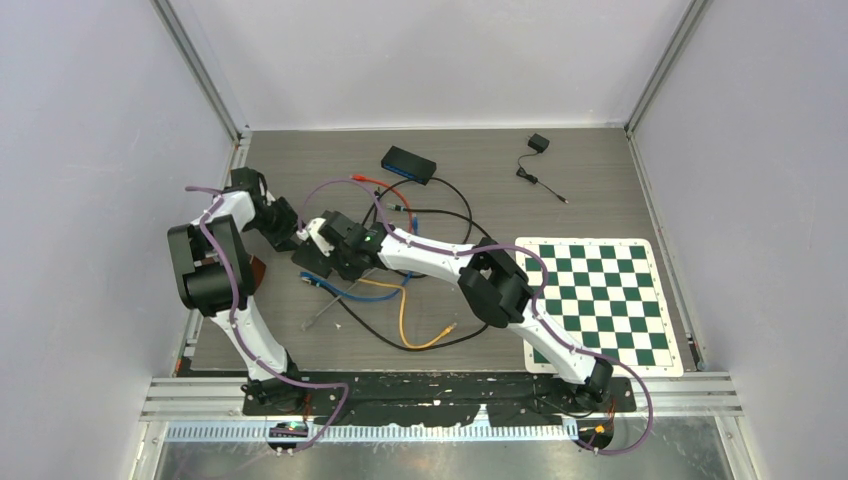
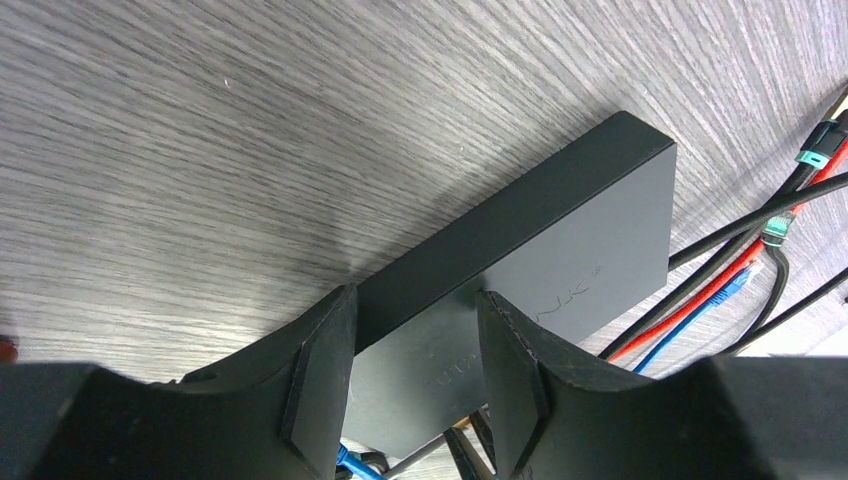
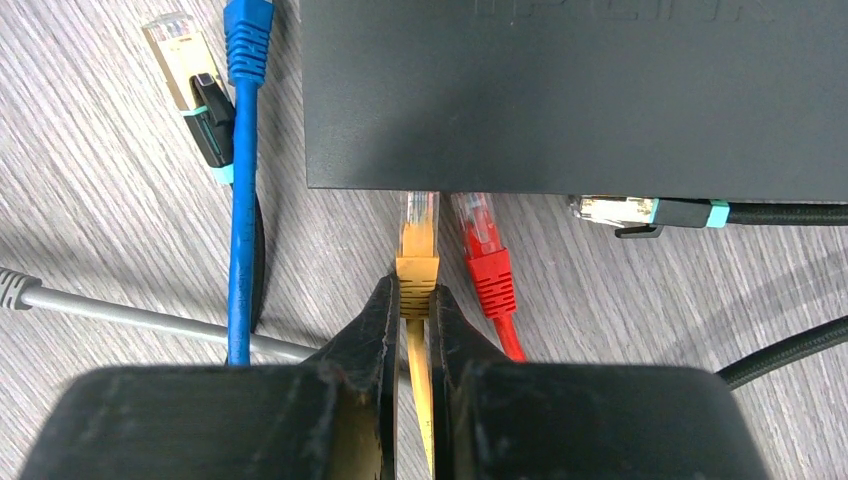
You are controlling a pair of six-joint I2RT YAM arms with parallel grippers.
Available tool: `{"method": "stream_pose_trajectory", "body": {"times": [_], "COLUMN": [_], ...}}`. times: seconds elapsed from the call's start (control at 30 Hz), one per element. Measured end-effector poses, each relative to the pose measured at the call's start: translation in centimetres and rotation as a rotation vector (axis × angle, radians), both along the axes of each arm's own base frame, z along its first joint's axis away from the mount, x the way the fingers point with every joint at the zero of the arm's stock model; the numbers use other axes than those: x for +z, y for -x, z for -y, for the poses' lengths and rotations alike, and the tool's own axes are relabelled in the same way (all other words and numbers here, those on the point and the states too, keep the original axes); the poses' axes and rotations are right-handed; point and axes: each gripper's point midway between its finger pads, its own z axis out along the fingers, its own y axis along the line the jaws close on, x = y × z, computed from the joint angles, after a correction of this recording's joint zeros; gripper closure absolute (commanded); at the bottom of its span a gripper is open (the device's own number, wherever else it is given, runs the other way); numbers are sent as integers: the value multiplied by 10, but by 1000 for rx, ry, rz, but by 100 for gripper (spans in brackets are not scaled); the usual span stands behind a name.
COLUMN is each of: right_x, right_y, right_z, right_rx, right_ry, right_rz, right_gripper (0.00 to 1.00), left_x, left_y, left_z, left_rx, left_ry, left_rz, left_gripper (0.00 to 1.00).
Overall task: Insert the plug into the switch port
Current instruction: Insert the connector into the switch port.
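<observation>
We see the left pincer (image 2: 415,335) partly open over one end of the black switch (image 2: 570,240), which rests on the grey desk (image 2: 200,150). Bare desk opens beyond the switch's long edge. The right pincer (image 3: 412,300) is closed on the boot of the orange plug (image 3: 417,255). The plug's clear tip meets the switch's front edge; we cannot tell how far in it is. A red plug (image 3: 487,255) sits just beside it on one side. A blue cable (image 3: 243,150) lies apart on the other, with bare desk between.
</observation>
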Motion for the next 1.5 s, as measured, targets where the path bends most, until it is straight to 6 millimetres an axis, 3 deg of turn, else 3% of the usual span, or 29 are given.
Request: {"method": "stream_pose_trajectory", "body": {"times": [1.5], "right_x": [2], "right_y": [2], "right_z": [-3], "right_rx": [47], "right_ry": [-17], "right_rz": [7], "right_gripper": [95], "left_x": [-1], "left_y": [-2], "left_z": [1], "left_rx": [18], "left_ry": [27], "left_rz": [33], "left_gripper": [51]}}
